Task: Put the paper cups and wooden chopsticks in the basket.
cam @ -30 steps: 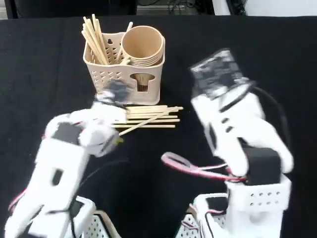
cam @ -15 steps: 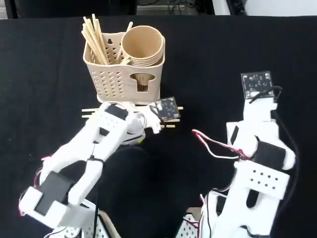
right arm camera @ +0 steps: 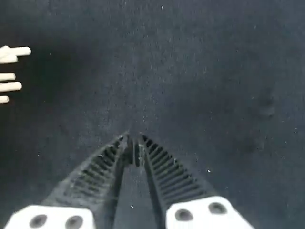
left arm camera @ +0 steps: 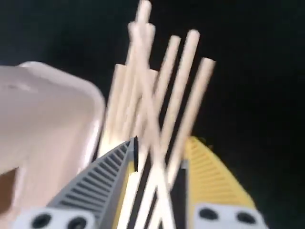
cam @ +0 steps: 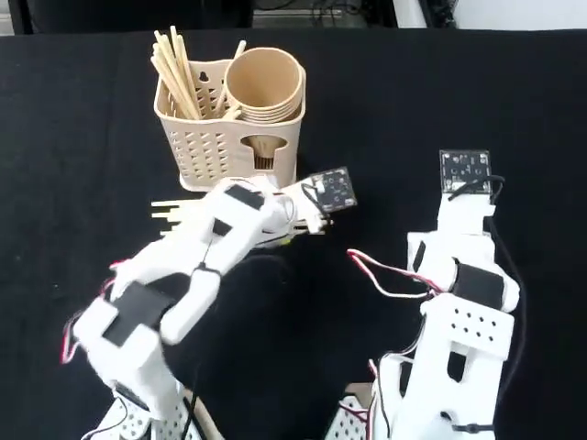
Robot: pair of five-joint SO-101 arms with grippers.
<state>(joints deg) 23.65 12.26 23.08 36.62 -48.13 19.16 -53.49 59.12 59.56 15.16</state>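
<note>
The beige slotted basket [cam: 209, 139] stands at the back of the black table and holds stacked paper cups [cam: 265, 82] and a bunch of wooden chopsticks [cam: 177, 71]. Loose chopsticks [cam: 171, 212] lie just in front of it, mostly covered by my left arm. In the left wrist view my left gripper [left arm camera: 163, 143] is open, with several of these chopsticks [left arm camera: 178, 81] between its grey and yellow fingers and the basket wall [left arm camera: 43, 119] close beside. My right gripper [right arm camera: 135, 150] is shut and holds nothing, low over bare cloth, with chopstick ends [right arm camera: 12, 52] off to one side.
The right arm [cam: 463, 275] lies stretched out along the right half of the table, its red and white cable [cam: 385, 275] looping toward the middle. Black cloth spreads to the right of the basket and along the left side.
My left arm has swung forward and rightward over the loose chopsticks, up against the basket front. The right arm has swung right and stretched out, then settled.
</note>
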